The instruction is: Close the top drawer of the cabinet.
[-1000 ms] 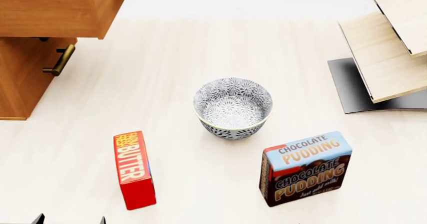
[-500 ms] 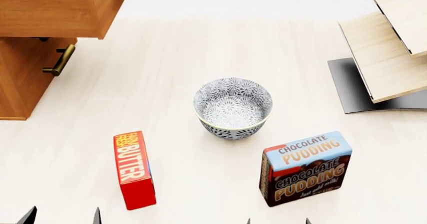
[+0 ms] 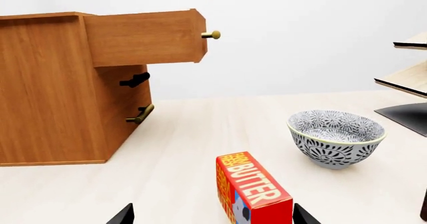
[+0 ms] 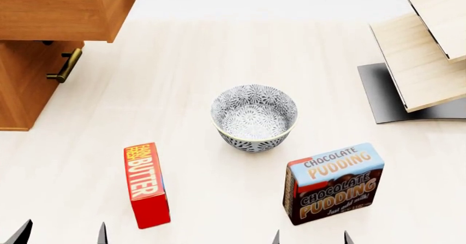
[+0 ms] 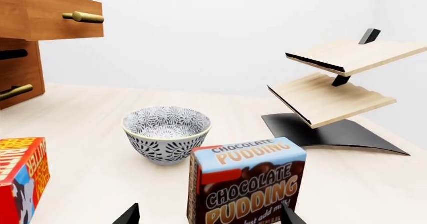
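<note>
Left wrist view: the top drawer juts from the cabinet, both tools spread apart.

Top drawer: orange-brown wood, brass bar handle, pulled well out of cabinet. Cabinet upright on bench, far left; lower drawer shut.
</note>
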Robot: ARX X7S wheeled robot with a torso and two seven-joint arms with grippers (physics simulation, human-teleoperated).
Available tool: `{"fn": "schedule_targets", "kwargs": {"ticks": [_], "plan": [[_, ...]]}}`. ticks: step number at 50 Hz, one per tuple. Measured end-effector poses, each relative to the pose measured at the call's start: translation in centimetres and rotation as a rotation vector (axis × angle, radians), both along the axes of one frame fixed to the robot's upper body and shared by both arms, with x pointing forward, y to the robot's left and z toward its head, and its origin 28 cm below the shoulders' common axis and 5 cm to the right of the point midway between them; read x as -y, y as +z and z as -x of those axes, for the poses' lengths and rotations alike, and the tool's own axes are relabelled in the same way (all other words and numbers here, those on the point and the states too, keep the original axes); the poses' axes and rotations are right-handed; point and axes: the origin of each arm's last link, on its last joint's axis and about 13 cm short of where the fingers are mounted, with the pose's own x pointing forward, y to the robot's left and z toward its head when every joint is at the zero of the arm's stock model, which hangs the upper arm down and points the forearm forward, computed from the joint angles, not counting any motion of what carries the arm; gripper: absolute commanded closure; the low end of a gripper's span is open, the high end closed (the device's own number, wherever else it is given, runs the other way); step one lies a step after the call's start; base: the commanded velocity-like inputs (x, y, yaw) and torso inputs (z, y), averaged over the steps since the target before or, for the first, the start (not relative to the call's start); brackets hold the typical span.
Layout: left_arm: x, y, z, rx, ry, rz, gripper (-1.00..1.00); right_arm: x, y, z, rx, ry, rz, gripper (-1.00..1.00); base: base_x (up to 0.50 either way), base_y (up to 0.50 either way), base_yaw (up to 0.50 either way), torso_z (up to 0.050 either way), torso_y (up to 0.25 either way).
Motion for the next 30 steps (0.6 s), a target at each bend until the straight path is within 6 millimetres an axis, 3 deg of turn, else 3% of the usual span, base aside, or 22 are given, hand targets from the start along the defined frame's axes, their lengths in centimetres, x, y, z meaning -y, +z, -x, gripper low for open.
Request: {"fn": "schedule_targets", "kwargs": {"ticks": [30], "plan": [[-0.3, 1.9, 0.3, 0.043, 0.027, -0.003, -1.0, 0.3, 1.5, 0.2, 0.039, -0.044, 0.012, -1.0, 0.0, 0.0, 0.0, 0.0, 0.0]]}}
